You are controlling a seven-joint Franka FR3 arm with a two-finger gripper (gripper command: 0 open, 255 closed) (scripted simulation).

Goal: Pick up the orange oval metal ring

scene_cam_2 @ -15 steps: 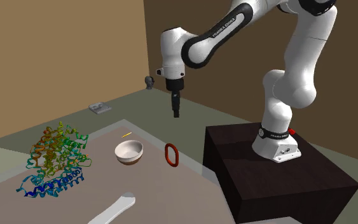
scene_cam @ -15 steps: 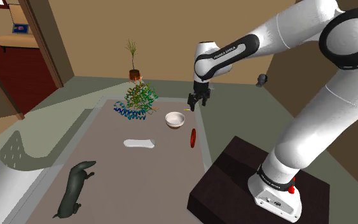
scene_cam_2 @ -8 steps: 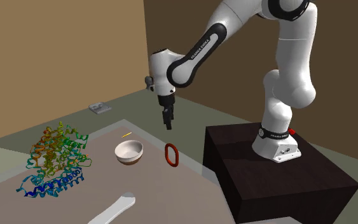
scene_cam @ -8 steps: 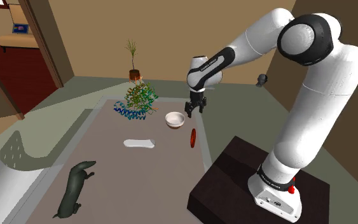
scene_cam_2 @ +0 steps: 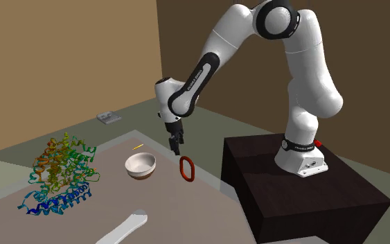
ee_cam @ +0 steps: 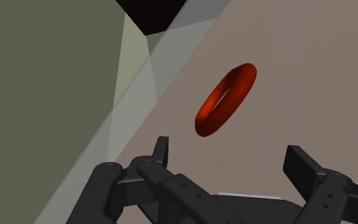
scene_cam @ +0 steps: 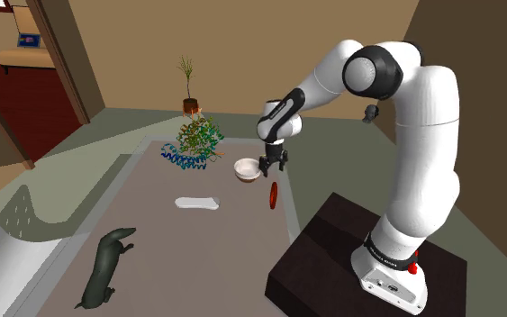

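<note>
Table (scene_cam: 152, 234) first, since it is the biggest thing I have on screen: one flat grey-brown top, with one dark box stand (scene_cam: 323, 252) at its near corner. One white arm (scene_cam: 422, 135) rises from the stand, folds over at a high elbow and slopes down and forward over the table, wrist bent so the hand points down at the surface.

On the table I count one of each thing. One colourful tangle of ribbons (scene_cam: 195, 142) sits at the far side. One dark four-legged animal figure (scene_cam: 107, 266) lies near the front edge in the shoulder view. One flat white piece (scene_cam: 197, 203) lies between the two. One white bowl (scene_cam: 248, 173) sits near the tangle, and its inside shows plain white. One ring (scene_cam: 272, 195), red-orange, stands on its edge just beside the bowl, towards the stand and close to the table's edge. One potted plant (scene_cam: 188, 86) stands on the floor beyond the table.

The gripper (scene_cam: 272, 165) hangs just above the ring and beside the bowl, touching neither. In my wrist view the two black fingers (ee_cam: 161, 151) stand wide apart, and the ring (ee_cam: 217, 119) lies ahead of the gap between them, clear of both.
</note>
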